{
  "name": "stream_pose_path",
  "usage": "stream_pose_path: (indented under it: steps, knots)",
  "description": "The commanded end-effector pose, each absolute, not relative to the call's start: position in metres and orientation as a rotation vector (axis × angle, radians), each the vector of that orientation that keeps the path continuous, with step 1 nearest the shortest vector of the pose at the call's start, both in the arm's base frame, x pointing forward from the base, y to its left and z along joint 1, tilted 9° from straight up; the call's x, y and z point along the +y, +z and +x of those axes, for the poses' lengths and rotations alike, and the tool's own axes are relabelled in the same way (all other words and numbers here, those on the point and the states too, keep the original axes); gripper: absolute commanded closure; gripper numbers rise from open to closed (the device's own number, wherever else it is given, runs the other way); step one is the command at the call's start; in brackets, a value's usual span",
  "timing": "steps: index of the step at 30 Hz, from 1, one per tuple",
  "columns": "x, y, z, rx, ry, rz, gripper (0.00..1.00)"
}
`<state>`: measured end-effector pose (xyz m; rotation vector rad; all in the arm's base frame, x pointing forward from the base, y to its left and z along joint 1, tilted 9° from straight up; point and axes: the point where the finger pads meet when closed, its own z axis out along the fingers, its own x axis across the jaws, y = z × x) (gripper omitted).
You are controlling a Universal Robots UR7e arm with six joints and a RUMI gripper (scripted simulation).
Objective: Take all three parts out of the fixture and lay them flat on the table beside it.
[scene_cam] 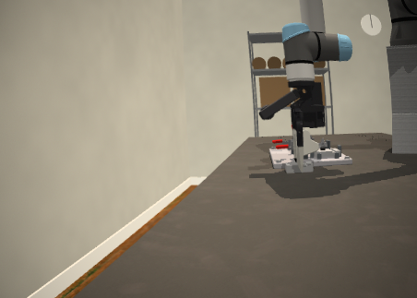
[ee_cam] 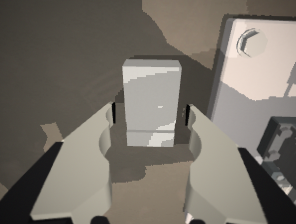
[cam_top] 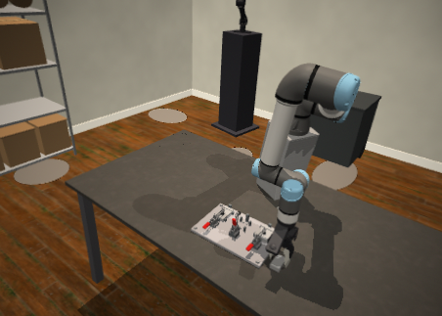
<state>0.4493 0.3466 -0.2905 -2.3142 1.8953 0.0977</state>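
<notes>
We are hovering our two-jaw gripper [ee_cam: 150,125] straight down over a pale grey rectangular block part [ee_cam: 151,102] that is lying on the dark grey table [cam_top: 161,169], just beside the corner of the white fixture plate [ee_cam: 260,85]. In the wrist view, narrow dark gaps are showing on both sides of the block, so our cream-coloured fingers are flanking it without touching: the jaws are standing partly open and holding nothing. The exterior view is showing the grey part [scene_cam: 302,161] resting on the table at the fixture's near edge, under the gripper [scene_cam: 302,137]. From the top view, the fixture plate [cam_top: 215,238] is carrying red-handled toggle clamps [cam_top: 211,224]; we cannot tell from here which parts are sitting in it.
</notes>
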Motion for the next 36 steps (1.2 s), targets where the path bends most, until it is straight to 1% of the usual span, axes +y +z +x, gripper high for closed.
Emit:
stream_pose_path:
  steps: [1, 27, 36]
  knots:
    - [0.348, -0.289, 0.452, 1.891, 0.092, -2.312, 0.6]
    - [0.348, -0.289, 0.452, 1.891, 0.093, -2.312, 0.6]
    - [0.342, -0.265, 0.449, 1.895, 0.095, -2.312, 0.6]
